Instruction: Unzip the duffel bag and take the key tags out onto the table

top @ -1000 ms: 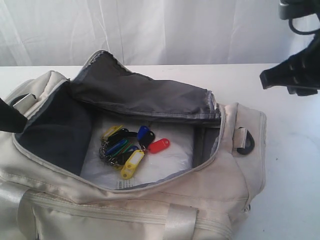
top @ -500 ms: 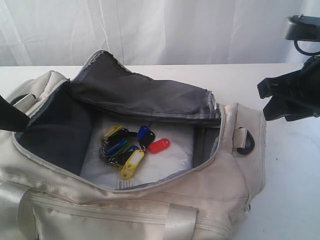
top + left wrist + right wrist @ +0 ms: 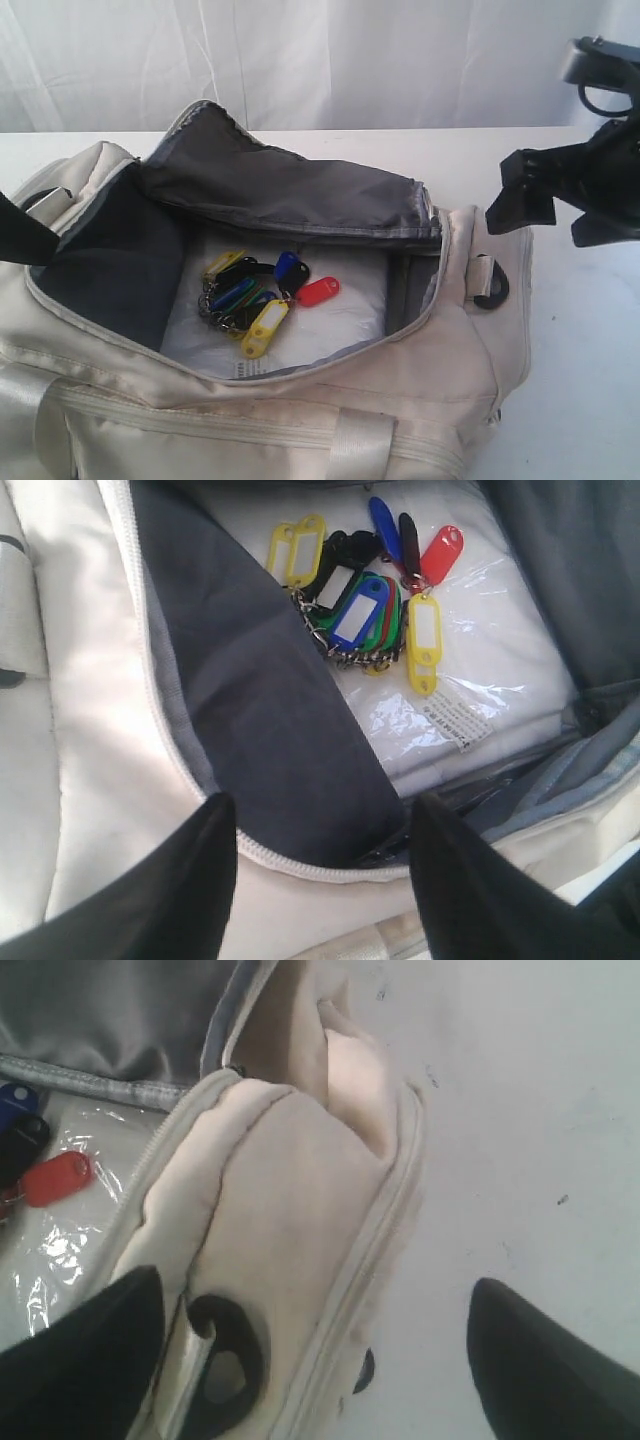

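The cream duffel bag lies unzipped on the white table, its dark grey flap folded back. Inside, the key tags rest in a bunch on a clear-wrapped white packet. In the left wrist view the key tags lie beyond my left gripper, which is open above the bag's zip rim with nothing between its fingers. My right gripper hangs open and empty above the bag's right end. In its wrist view the right gripper straddles that end, by the black D-ring.
A white curtain closes off the back. Webbing straps run across the bag's near side. Bare tabletop lies to the right of the bag. A red tag shows at the edge of the right wrist view.
My right gripper has opened wide and shifted a little left toward the bag's end. The left gripper, the bag and the key tags have not moved.
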### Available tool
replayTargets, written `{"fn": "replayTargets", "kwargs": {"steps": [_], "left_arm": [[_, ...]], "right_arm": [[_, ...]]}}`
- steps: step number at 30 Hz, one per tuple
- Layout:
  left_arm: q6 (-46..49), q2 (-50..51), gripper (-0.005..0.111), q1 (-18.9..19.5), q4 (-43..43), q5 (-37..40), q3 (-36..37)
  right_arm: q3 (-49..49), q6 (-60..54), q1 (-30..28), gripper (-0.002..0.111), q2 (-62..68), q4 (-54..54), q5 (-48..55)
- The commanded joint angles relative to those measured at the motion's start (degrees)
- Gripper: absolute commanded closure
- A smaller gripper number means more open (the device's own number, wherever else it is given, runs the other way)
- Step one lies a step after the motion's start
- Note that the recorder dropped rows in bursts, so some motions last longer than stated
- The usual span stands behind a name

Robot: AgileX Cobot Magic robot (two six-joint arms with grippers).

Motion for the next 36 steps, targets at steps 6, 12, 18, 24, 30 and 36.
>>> {"fn": "replayTargets", "kwargs": {"steps": [6,12,18,24,30,36], "left_arm": [[0.17,-0.71,0.051,-0.27,-1.25,1.17,0.37],[0.17,-0.71,0.051,-0.27,-1.25,1.04,0.37],[0.17,-0.71,0.051,-0.27,-1.36,1.04,0.37],[0.17,-0.71,0.051,-0.27,-1.71,1.04,0.37],[0.17,-0.71,0.051,-0.27,-1.71,1.04,0.37],[0.17,-0.71,0.051,-0.27,-1.69,1.15,0.37]], "right_arm": [[1.43,1.13,-0.23,0.039,11.17,7.92,-8.94],[-0.01,-0.94,-0.23,0.106,17.49,11.61,-15.02],[-4.97,-7.18,-0.13,0.107,21.78,18.25,-16.15],[-10.17,-16.68,1.94,0.107,25.34,26.49,-15.70],[-13.04,-18.87,3.79,0.107,26.92,26.49,-18.65],[-15.92,-18.87,3.79,0.086,26.92,20.44,-14.61]]}}
